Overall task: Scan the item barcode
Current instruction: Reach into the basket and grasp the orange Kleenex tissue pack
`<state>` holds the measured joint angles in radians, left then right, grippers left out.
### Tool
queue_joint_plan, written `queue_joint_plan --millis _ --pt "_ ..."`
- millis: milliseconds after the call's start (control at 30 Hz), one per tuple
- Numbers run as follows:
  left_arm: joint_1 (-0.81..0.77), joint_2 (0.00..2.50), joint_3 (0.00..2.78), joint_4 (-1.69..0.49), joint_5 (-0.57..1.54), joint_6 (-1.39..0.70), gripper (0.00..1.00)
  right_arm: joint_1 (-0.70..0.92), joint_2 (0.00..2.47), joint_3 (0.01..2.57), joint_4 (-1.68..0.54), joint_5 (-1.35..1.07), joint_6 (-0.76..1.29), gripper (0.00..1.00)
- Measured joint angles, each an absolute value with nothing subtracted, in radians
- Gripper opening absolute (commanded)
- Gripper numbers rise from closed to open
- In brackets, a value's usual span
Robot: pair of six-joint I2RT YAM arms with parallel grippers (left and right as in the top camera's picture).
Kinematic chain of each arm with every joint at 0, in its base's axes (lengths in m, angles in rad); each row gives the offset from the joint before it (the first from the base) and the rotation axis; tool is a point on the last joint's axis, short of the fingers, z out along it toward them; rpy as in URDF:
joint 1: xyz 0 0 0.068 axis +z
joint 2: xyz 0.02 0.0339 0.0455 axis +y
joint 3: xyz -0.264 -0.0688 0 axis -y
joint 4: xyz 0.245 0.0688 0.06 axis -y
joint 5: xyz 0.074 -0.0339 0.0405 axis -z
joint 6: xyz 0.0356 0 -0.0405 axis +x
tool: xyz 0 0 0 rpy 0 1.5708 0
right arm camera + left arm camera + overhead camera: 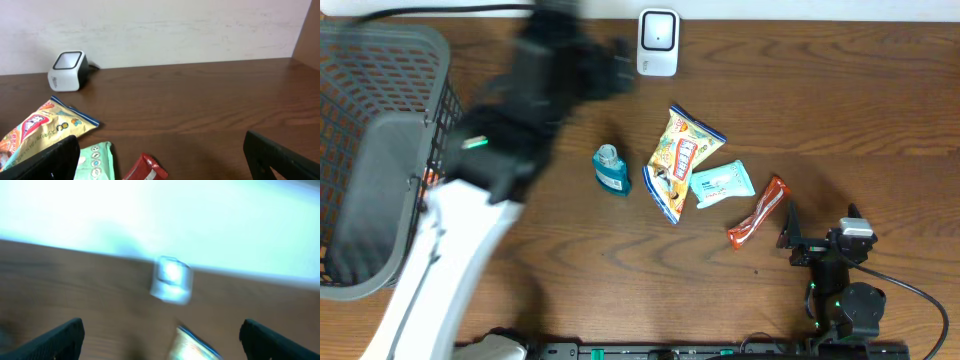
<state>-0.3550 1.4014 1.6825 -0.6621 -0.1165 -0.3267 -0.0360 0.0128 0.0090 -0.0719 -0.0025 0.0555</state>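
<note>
1 grey basket (pixel 380 60) stands at the left edge of the surface (pixel 840 110). 4 items lie mid-surface: snack bag (pixel 680 160), wipes pack (pixel 722 184), red bar (pixel 758 213) and teal bottle (pixel 611 170), with the white scanner (pixel 658 42) beyond them at the far edge. The left gripper (pixel 161 330), blurred and facing the scanner, and the right gripper (pixel 160 150) both gape wide, holding nothing.

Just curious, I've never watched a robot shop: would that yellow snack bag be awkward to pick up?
Probably a bit. The snack bag looks puffy and crinkled, so it likely weighs little and would flex under a pinch. Its glossy film may be slippery. Lying flat, it should not roll.
</note>
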Motion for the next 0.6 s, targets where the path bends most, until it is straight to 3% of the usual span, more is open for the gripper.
queue_joint_plan --millis 300,600 --pt "0.232 1.274 1.686 -0.979 -0.191 -0.5 0.98 -0.036 0.013 0.009 -0.072 -0.002 0.056 0.99" --pt "0.477 1.442 1.639 -1.246 -0.184 -0.836 0.98 -0.036 0.013 0.009 -0.072 -0.002 0.056 0.99"
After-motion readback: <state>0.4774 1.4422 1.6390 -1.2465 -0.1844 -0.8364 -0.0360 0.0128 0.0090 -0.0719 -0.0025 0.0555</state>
